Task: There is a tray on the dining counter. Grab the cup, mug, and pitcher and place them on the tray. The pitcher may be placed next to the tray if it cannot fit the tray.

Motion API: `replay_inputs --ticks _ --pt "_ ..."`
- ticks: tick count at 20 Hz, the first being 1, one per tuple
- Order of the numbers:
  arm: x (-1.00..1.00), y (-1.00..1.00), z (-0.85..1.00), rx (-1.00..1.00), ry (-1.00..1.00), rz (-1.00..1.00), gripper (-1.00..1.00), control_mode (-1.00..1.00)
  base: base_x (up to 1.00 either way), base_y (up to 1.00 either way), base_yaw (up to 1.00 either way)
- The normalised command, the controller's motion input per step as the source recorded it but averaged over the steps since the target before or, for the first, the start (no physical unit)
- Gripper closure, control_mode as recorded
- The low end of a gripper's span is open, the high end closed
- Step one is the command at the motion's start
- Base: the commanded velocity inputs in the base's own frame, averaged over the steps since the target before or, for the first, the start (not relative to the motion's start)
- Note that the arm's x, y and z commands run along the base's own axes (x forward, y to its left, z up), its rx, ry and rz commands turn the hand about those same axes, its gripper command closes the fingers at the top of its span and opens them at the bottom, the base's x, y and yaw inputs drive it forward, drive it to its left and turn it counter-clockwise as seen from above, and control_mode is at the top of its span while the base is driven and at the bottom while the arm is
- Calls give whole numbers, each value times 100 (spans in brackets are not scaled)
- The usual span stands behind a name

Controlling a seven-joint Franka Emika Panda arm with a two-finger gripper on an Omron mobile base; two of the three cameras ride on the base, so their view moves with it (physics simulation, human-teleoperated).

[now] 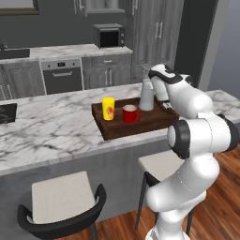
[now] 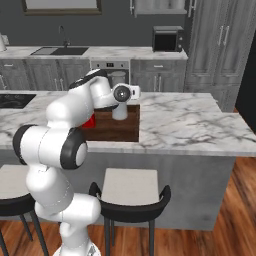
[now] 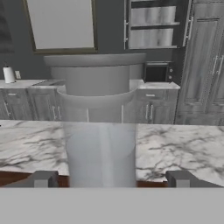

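On the dining counter lies the dark brown tray. It holds the yellow cup, the red mug and, at its far right, the tall pale grey pitcher, upright. My gripper is open and straddles the pitcher. In the hand view a clear gap shows between each fingertip and the pitcher's wall. From the right base view, the pitcher stands on the tray just under my hand, and a sliver of the mug shows behind my arm.
Two stools stand against the counter's front. A black cooktop sits at the counter's left end. Behind are the back worktop with oven and microwave. Bare marble stretches right of the tray.
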Motion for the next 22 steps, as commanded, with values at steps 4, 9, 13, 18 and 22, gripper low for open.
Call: replay_inputs --ticks 4,9,13,18,22 --pt "-22 0 0 0 0 0 -100 -100 0 0 0" --pt "-35 -1 1 0 0 0 -100 -100 0 0 0" --pt "-23 -11 24 0 1 -2 -100 -100 0 0 0" --pt "-13 -13 40 0 5 -3 -100 -100 0 0 0" --pt "-42 -11 37 0 9 -5 -100 -100 0 0 0"
